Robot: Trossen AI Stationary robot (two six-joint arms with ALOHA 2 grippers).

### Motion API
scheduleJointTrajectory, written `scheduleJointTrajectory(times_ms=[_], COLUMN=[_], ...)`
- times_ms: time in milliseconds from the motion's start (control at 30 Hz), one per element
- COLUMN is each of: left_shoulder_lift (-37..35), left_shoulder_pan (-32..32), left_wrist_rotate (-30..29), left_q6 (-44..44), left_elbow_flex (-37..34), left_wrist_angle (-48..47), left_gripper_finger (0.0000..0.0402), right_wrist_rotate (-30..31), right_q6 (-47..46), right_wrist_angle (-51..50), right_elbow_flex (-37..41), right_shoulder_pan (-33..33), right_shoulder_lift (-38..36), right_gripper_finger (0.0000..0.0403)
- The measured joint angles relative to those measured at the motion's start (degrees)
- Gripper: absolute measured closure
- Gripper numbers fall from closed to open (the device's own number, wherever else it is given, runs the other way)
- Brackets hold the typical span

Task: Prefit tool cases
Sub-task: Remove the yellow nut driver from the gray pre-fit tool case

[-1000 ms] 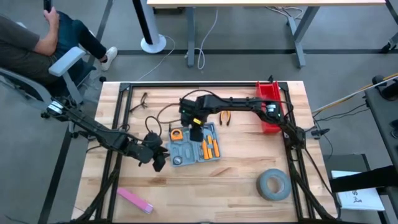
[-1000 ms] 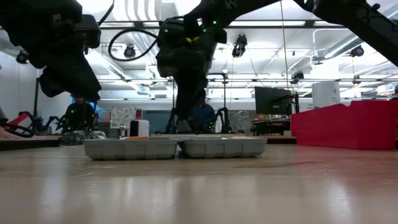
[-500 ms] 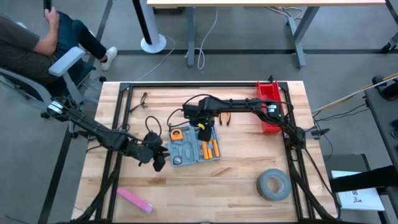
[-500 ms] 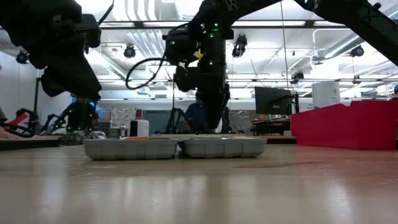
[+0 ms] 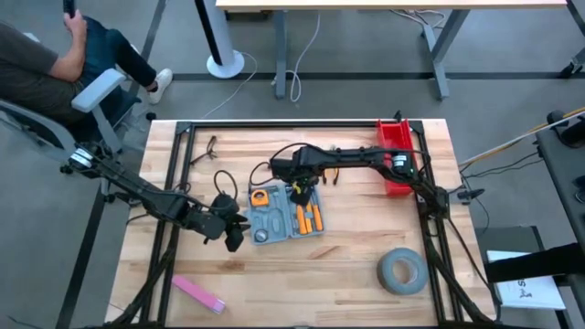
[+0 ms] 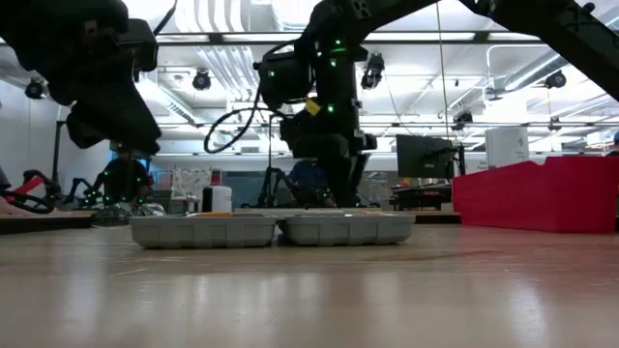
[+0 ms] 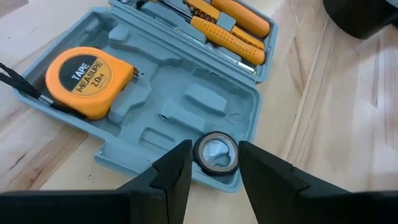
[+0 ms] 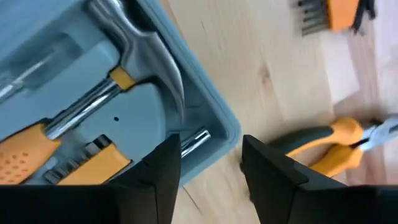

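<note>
Two arms over one open tool case (image 5: 285, 218), which lies flat near the table's middle, both halves up. Already seated: tape measure (image 7: 89, 78), small tape roll (image 7: 217, 153), hammer (image 8: 134, 59), orange-handled screwdrivers (image 7: 231, 28).

Step in hand, as judged: fetching the next tool for its recess. Orange-handled pliers (image 8: 336, 146) lie on the wood just beyond the case's far edge; a bit holder (image 8: 334, 14) lies farther off.

To do it well: centre the fingers across the pliers' handles, descend square to the table, close only once both handles sit between the pads, then lift clear of the case rim.

Right gripper (image 8: 210, 165): at the case's far edge above the hammer head, pointing down, fingers parted, nothing between them.

Left gripper (image 7: 211, 168): hovers at the case's near-left corner, above the small tape roll, fingers parted, empty.
</note>
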State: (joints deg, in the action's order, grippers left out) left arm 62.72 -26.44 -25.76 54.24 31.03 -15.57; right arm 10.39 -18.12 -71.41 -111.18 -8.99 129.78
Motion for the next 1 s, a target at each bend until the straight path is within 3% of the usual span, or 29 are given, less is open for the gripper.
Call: scheduleJointTrajectory(times_ms=[433,1000], left_shoulder_lift=[0.0,-0.2], left_shoulder_pan=[0.0,0.0], left_wrist_rotate=[-0.8,0.2], left_q6=[-1.3,-1.4], left_elbow_flex=[0.0,0.1], left_wrist_angle=[0.1,0.1], left_gripper_finger=[0.0264,0.0264], right_wrist_rotate=[0.3,-1.4], right_q6=[-10.5,-2.0], right_wrist_angle=[3.1,0.9], right_elbow_flex=[4.0,3.4], right_shoulder_pan=[0.1,0.3], right_shoulder_lift=[0.0,1.4], right_gripper_finger=[0.0262,0.0286])
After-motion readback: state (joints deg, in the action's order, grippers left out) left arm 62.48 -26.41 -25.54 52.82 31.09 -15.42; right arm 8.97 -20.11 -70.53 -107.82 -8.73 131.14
